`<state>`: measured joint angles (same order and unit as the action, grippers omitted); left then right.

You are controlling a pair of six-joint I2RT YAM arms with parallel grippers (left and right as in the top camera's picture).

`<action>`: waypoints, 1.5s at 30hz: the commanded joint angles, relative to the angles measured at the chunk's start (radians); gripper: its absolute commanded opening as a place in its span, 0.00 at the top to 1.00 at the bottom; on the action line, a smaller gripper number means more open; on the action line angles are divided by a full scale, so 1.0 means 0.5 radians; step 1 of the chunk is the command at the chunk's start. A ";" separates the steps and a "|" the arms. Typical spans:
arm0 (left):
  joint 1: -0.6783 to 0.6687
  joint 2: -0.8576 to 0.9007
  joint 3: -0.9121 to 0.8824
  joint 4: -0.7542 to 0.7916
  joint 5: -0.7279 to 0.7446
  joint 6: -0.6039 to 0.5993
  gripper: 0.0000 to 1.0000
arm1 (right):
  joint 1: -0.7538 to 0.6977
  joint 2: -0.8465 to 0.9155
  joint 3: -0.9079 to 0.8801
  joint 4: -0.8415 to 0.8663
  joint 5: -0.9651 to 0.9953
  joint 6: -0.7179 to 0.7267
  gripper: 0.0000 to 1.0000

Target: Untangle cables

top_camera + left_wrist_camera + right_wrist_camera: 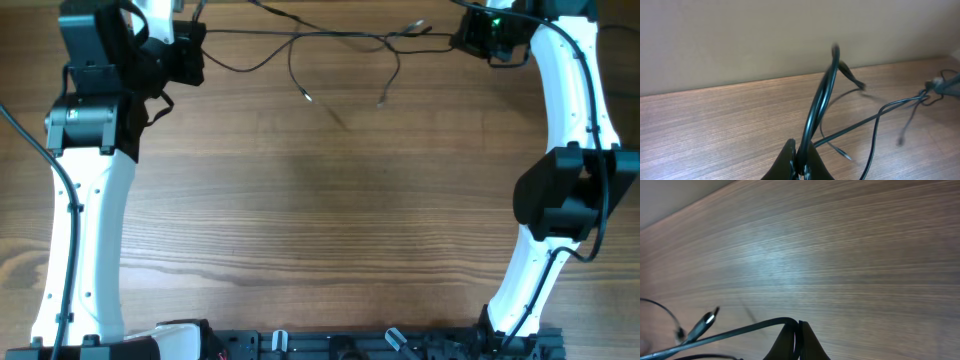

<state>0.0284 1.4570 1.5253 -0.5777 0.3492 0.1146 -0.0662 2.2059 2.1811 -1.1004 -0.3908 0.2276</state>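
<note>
- The left claw (pixel 799 169) is shut tight on the black cables (pixel 300 38). In the left wrist view its two fingers pinch a doubled strand that rises up from between them.
- The right claw (pixel 798 339) is shut too. A black strand comes out from between its fingers and runs off to the left in the right wrist view.
- From above, the cables are at the far edge of the wooden counter (pixel 320 220), strung between the two claws.
- The left claw is at the far left corner and the right claw is at the far right corner, well apart.
- The top strand between them is pulled almost straight.
- Two loose ends hang down from the middle part. The left plug tip (pixel 305 96) and the right plug tip (pixel 381 103) are near each other.
- I cannot tell if those tips touch the wood.
- Thin strands cross and loop at a knotty spot (pixel 405 33) close to the right claw.
- In the right wrist view a blurry plug (pixel 705 322) sits just above the held strand.
</note>
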 commanded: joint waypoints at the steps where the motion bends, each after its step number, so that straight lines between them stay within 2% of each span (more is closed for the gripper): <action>1: 0.193 -0.032 0.054 0.027 -0.252 0.017 0.96 | -0.220 -0.021 -0.006 -0.032 0.573 -0.089 0.95; 7: 0.192 -0.031 0.054 0.015 -0.215 0.017 0.96 | -0.220 -0.021 -0.006 -0.040 0.562 -0.134 0.95; 12: 0.243 -0.026 0.054 0.016 -0.261 0.018 0.96 | -0.261 -0.021 -0.006 -0.063 0.829 -0.136 0.95; 20: 0.280 -0.025 0.054 0.017 -0.259 0.011 0.96 | -0.324 -0.021 -0.006 -0.080 0.834 -0.141 0.96; 28: 0.273 -0.022 0.054 -0.008 -0.032 -0.043 0.96 | -0.297 -0.021 -0.006 -0.123 0.523 -0.146 0.96; 45: -0.136 -0.014 0.054 -0.035 -0.033 -0.051 0.96 | 0.120 -0.021 -0.006 -0.181 0.308 -0.231 0.95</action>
<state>-0.0154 1.4570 1.5253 -0.6033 0.3508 0.0917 -0.0601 2.2044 2.1811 -1.1896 -0.2173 0.1436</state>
